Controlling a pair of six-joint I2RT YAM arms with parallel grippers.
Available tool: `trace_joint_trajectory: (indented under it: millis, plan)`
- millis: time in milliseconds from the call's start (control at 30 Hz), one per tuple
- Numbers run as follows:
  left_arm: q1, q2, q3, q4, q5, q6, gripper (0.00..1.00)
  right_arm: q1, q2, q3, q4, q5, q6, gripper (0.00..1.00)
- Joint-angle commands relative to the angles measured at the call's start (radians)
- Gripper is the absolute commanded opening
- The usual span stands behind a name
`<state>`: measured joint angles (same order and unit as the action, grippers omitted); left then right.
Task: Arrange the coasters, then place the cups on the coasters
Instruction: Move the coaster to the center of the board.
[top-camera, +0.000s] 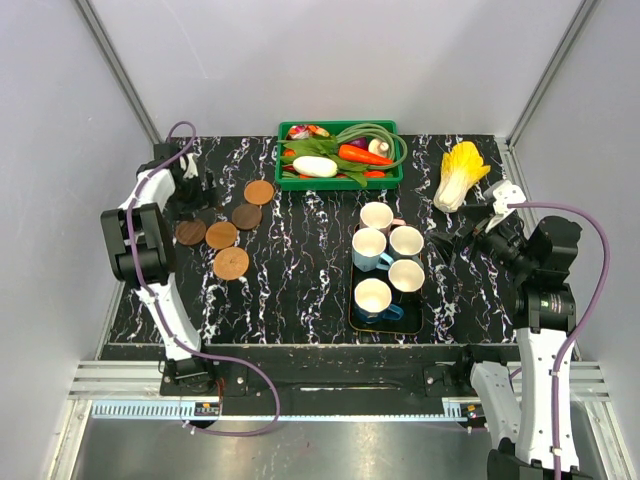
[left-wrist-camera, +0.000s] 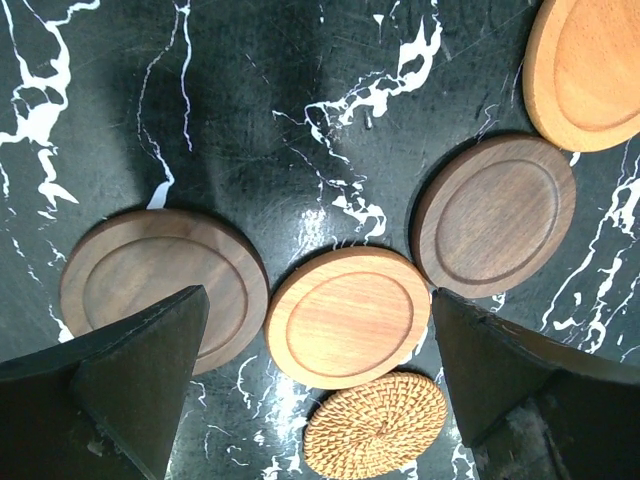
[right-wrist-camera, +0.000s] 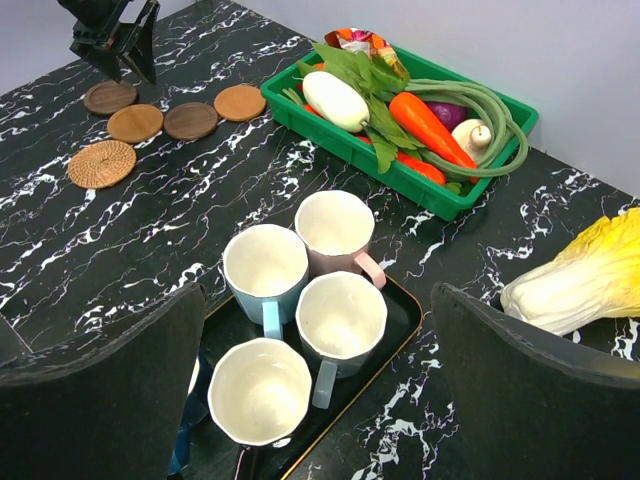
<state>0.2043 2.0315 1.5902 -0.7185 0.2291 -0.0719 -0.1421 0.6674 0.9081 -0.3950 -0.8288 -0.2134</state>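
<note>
Both pincers stand wide open and hold nothing. The left pincer (left-wrist-camera: 318, 300) hovers over the coasters (top-camera: 221, 235), which lie well left of the tray (top-camera: 415, 318) on the bench (top-camera: 300, 280). Four are wooden discs in a loose arc, close together, and a woven coaster (left-wrist-camera: 375, 425) lies just nearer the arm bases. In the left wrist view a light disc (left-wrist-camera: 340, 317) sits between the fingers, with a dark one on each side. The right pincer (right-wrist-camera: 318, 295) hangs just right of the tray, facing it. All five cups (top-camera: 368, 248) stand upright on the tray, packed close, none on a coaster. A green crate (top-camera: 340, 184) of vegetables lies beyond the tray, and a cabbage (top-camera: 460, 175) lies beyond and right of it.
</note>
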Motion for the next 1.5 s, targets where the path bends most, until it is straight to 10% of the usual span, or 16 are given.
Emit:
trace_joint_trajectory:
  millis: [0,767,1300,1467]
  plan:
    - [-0.002,0.015,0.053,-0.033,0.01,-0.063,0.99,0.002,0.004,0.002,0.007,0.008,-0.017,1.0]
    - [-0.016,0.174,0.203,-0.174,-0.057,-0.072,0.99,-0.002,0.008,0.003,0.005,0.014,-0.014,1.0]
    - [-0.082,0.46,0.764,-0.332,-0.025,0.017,0.99,-0.01,0.031,0.005,0.012,0.025,-0.007,1.0]
    - [-0.092,0.36,0.731,-0.276,0.002,0.004,0.99,-0.01,0.034,0.003,0.012,0.028,-0.006,1.0]
